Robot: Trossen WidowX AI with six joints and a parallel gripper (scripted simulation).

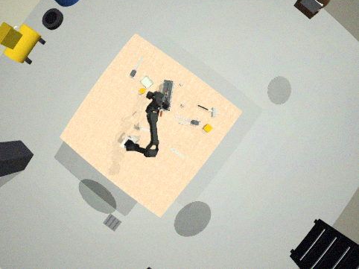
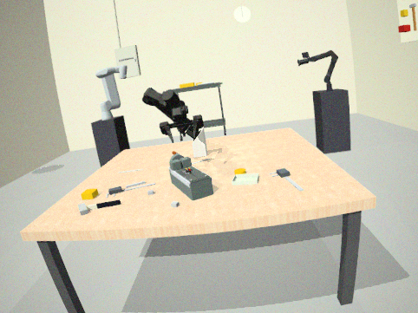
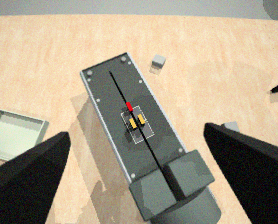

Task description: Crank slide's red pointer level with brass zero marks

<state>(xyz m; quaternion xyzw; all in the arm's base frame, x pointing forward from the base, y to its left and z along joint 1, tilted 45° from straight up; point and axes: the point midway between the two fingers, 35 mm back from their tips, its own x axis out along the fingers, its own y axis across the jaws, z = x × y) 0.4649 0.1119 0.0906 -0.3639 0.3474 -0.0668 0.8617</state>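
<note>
Wide open and empty, my claw (image 1: pixel 158 100) (image 2: pixel 184 140) (image 3: pixel 138 133) hangs above the machine (image 1: pixel 168 87) (image 2: pixel 200 188) (image 3: pixel 111 90), mid-table.
I should close squarely on the orange handle (image 1: pixel 161 113) (image 2: pixel 174 153) at one end, then crank gently, watching the red pointer (image 3: pixel 129 106).

- You're getting no readable words, numbers or brands here, operator.
- On the back wall, a pale panel (image 2: pixel 128 68) is showing you a line of dark lettering, too small to read.
- Over on the side wall, a poster (image 2: pixel 407 21) is giving you pictures: a hammer, a yellow block, a red block.
</note>
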